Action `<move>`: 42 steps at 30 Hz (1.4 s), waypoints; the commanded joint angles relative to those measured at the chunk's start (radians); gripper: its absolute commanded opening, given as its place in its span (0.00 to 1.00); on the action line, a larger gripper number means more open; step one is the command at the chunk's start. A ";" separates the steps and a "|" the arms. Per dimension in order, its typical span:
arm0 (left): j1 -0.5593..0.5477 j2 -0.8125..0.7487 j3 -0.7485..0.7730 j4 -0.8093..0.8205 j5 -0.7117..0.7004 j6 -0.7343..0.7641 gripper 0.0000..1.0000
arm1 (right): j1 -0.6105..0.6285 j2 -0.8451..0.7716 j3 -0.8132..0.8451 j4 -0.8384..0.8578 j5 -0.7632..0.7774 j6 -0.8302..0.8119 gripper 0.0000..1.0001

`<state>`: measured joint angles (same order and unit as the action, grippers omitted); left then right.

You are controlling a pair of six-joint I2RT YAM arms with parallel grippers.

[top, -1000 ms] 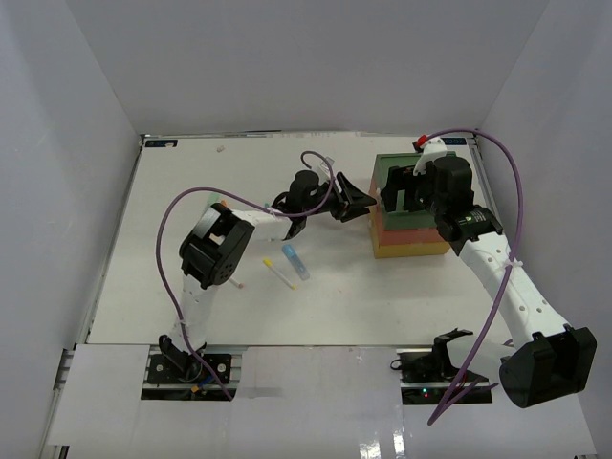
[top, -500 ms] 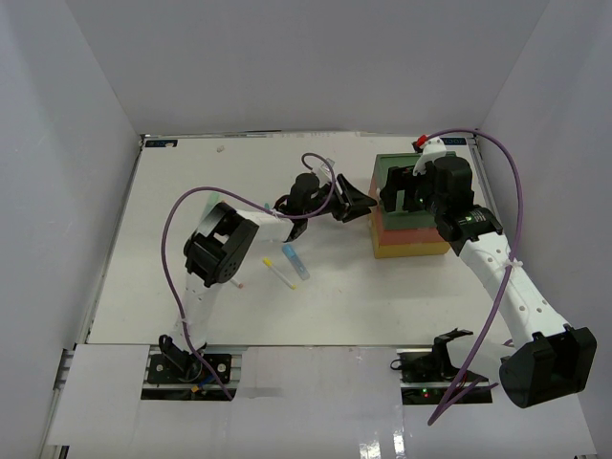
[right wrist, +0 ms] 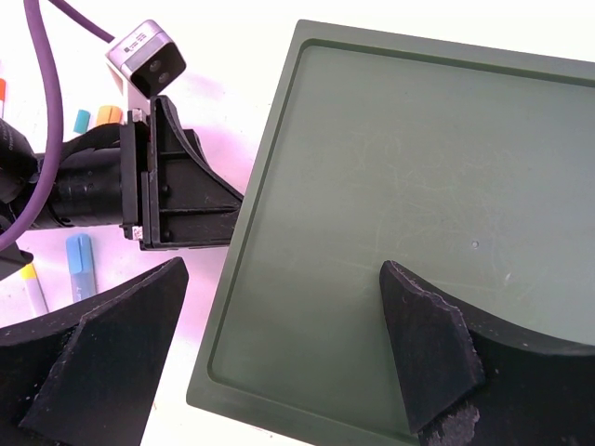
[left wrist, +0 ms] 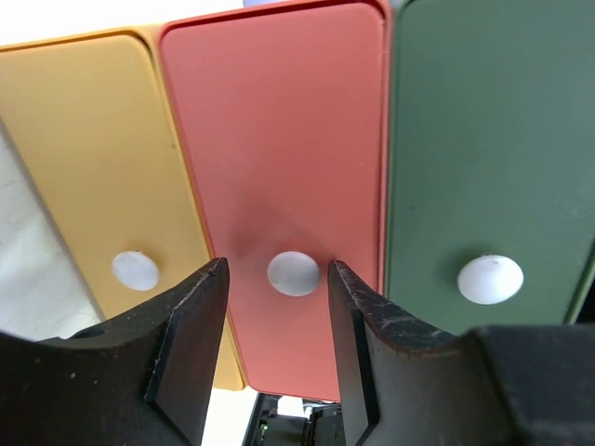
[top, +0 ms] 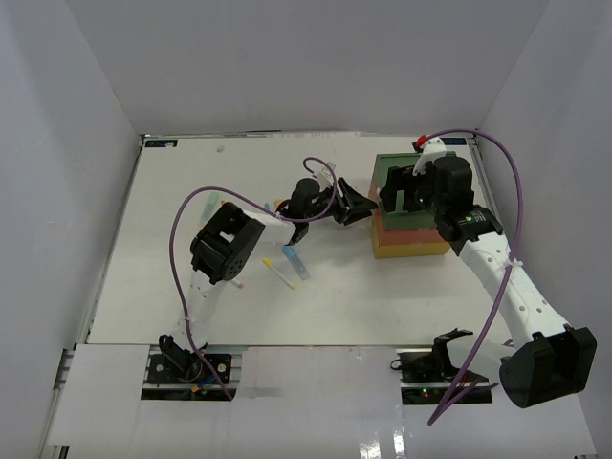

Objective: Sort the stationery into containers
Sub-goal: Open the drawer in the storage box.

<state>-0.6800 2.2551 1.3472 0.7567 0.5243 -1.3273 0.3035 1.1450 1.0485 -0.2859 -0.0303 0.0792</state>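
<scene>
Judging by how things lie, the sorting has hardly begun. The box [top: 411, 218] of three drawers stands right of centre in the overhead view. In the left wrist view all three fronts sit level with one another, so every drawer looks shut: the yellow drawer [left wrist: 84, 158] at the left, the red drawer [left wrist: 279, 139] in the middle, the green drawer [left wrist: 493, 130] at the right. What is inside them is hidden.

The stationery that shows lies out on the desk [top: 191, 306], not yet put away. A blue pen [top: 295, 260] and a yellow pen [top: 278, 273] lie side by side just left of centre. A teal stick [right wrist: 82, 119] and an orange stick [right wrist: 110, 114] show at the upper left of the right wrist view.

The left jaws are released and sit one on each side of the red drawer's white knob [left wrist: 293, 273], close to it but not touching. The right jaws are spread wide over the green top [right wrist: 400, 204] of the box and hold nothing. Whether they press on it cannot be told.

The step in hand looks like opening the red drawer. After that, each pen remains to be lifted and dropped in.
</scene>
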 commanded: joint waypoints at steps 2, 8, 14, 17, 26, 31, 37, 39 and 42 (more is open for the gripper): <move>-0.009 -0.017 0.009 0.073 0.008 0.005 0.56 | 0.006 -0.019 -0.024 0.011 -0.020 0.017 0.90; -0.013 -0.019 0.010 0.118 0.020 -0.006 0.53 | 0.006 -0.019 -0.025 0.016 -0.023 0.021 0.90; -0.015 -0.019 0.015 0.122 0.029 -0.010 0.41 | 0.005 -0.018 -0.025 0.016 -0.022 0.021 0.90; -0.016 -0.020 0.007 0.125 0.028 -0.012 0.35 | 0.006 -0.019 -0.027 0.016 -0.016 0.022 0.90; -0.004 -0.077 -0.057 0.101 0.025 0.019 0.20 | 0.006 -0.019 -0.039 0.014 0.020 0.027 0.90; 0.036 -0.132 -0.132 0.101 0.042 0.017 0.19 | 0.006 -0.019 -0.044 0.011 0.026 0.030 0.90; 0.077 -0.189 -0.209 0.064 0.086 0.030 0.18 | 0.006 -0.019 -0.044 0.013 0.058 0.037 0.90; 0.082 -0.207 -0.229 0.059 0.097 0.034 0.18 | 0.005 -0.016 -0.042 0.011 0.056 0.040 0.90; 0.089 -0.245 -0.270 0.033 0.109 0.054 0.18 | 0.005 -0.013 -0.041 0.011 0.059 0.045 0.90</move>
<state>-0.5926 2.0983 1.1046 0.8272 0.5884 -1.3067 0.3092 1.1313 1.0225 -0.2531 0.0013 0.1032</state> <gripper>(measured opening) 0.330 0.900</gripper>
